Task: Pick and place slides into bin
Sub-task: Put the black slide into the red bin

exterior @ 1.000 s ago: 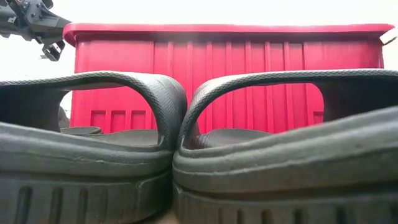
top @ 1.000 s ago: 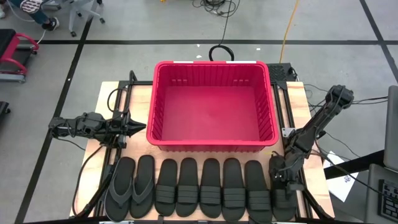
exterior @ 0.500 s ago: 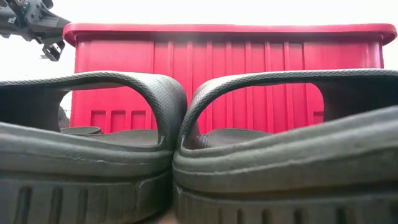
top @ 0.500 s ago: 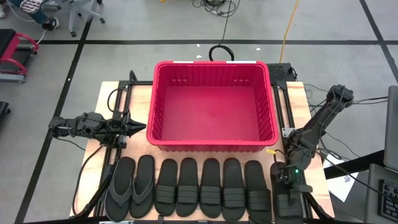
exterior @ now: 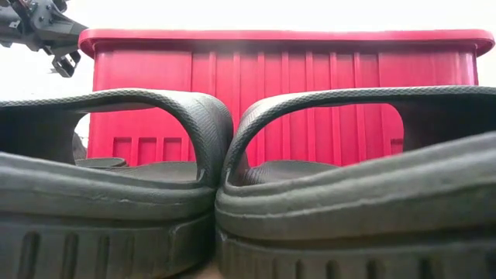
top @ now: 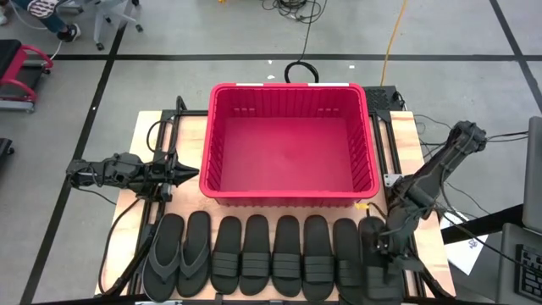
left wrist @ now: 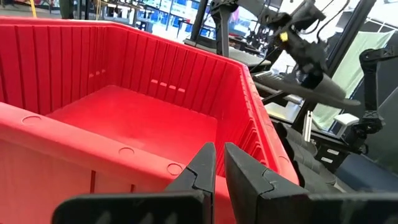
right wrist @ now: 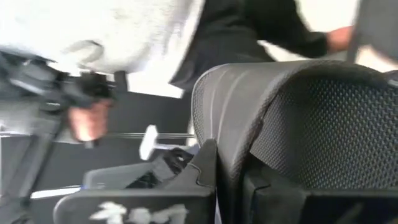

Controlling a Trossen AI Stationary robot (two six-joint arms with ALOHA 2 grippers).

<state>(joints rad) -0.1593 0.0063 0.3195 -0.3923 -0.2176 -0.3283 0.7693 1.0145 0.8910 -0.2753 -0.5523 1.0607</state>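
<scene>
The red bin (top: 288,148) stands in the middle of the table and holds nothing that shows. A dark-grey flip-flop pair (top: 176,254) and several black slides (top: 286,258) lie side by side, soles down, along the near edge. Two of these slides fill the low view (exterior: 232,194). My right gripper (top: 385,246) is shut on the rightmost slide (top: 378,271), over its near half. My left gripper (top: 190,174) is shut and empty, hanging by the bin's left wall, and shows in its wrist view (left wrist: 219,168). My right gripper has the rightmost slide's broad band (right wrist: 231,124) pinched between its two fingers, at the band's edge. The fingers come from above, slanting toward the table's near edge. The slide is held up clear of the table, higher than its left neighbour.
The bin's rim (exterior: 279,35) stands well above the slides. Metal frame rails (top: 383,135) and cables run along both table sides. A person shows beyond the near edge in the right wrist view (right wrist: 93,37). Bare table lies left of the flip-flops (top: 127,212).
My right gripper has risen and gone toward the table's left with the rightmost slide. The slide has shifted left and is now clear of the table. My left arm has kept still.
</scene>
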